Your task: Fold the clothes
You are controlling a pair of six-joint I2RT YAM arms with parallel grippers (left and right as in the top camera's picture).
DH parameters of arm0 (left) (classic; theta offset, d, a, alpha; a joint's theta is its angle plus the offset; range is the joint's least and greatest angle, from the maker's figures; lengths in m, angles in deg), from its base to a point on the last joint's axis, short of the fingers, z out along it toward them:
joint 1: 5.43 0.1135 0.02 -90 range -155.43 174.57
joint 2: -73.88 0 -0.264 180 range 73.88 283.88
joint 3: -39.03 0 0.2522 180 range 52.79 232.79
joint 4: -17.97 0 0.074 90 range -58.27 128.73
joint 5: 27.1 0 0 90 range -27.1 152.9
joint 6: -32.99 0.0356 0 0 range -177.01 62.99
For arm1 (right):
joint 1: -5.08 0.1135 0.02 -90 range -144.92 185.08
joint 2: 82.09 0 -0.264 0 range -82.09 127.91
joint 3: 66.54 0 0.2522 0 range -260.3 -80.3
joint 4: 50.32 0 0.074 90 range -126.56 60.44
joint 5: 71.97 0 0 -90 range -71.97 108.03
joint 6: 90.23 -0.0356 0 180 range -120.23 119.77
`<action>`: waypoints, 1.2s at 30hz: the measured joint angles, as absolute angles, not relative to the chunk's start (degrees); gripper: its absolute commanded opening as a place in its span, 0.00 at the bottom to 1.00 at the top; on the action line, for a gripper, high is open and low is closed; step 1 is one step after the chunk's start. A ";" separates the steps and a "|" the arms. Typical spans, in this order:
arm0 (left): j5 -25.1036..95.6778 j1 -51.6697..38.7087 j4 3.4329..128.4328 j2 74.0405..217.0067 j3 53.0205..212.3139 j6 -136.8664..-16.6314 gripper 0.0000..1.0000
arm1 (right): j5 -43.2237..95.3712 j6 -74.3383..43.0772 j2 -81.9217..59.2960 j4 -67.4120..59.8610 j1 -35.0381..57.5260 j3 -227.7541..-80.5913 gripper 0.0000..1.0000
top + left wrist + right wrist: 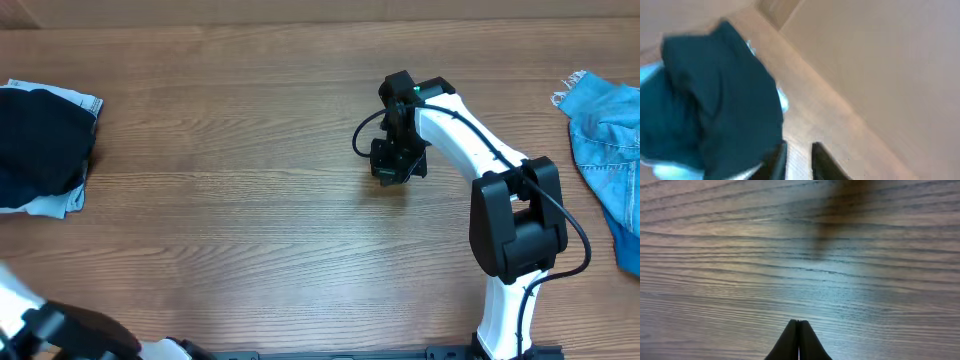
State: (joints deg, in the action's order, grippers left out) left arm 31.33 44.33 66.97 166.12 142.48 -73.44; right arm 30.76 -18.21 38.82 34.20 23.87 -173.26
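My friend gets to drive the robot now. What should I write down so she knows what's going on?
The left pincer is a little open and empty, near the black shirt.
The right pincer is shut and empty, over the middle of the table.
The black shirt lies bunched at the left edge, on a pale blue cloth. A blue denim piece lies at the right edge.
Done: the pale blue cloth is folded.
Left: spread the shirt flat, then fold it.

Desk [250, 200] is matt wood with a strong grain. The clothes [40, 145] look like soft matt black cloth, and the blue denim [610, 140] has a frayed edge.
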 measured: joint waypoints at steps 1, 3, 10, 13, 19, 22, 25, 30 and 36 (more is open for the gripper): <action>36.66 41.31 68.89 166.10 142.59 -73.04 0.06 | 31.00 -18.19 38.82 34.31 23.87 -173.26 0.04; 47.00 34.03 69.77 167.00 142.48 -72.59 0.06 | 31.83 -18.21 38.82 34.55 23.89 -173.24 0.04; 69.89 20.55 53.94 174.06 142.46 -61.88 0.12 | 33.17 -18.19 38.82 35.45 23.87 -173.24 0.04; 75.50 21.22 50.40 178.74 142.46 -60.87 0.13 | 33.25 -18.19 38.82 35.73 23.87 -173.24 0.04; 79.92 26.62 46.97 188.81 142.46 -61.26 0.11 | 33.28 -18.19 38.82 37.74 23.89 -173.24 0.04; 81.71 28.46 50.32 193.58 142.81 -63.60 0.08 | 33.28 -18.19 38.82 38.77 23.87 -173.24 0.04; 81.73 30.47 52.83 198.10 143.49 -67.47 0.05 | 33.28 -18.17 38.82 39.36 23.87 -173.24 0.04; 73.49 34.08 54.45 198.38 144.82 -71.73 0.08 | 33.28 -18.19 38.82 39.53 23.87 -173.24 0.04; 70.35 35.17 55.12 192.31 143.11 -72.48 0.22 | 33.28 -18.17 38.82 39.49 23.87 -173.24 0.04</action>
State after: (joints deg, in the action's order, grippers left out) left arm 70.35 35.17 55.12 192.31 143.11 -72.48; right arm 33.28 -18.17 38.82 39.49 23.87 -173.24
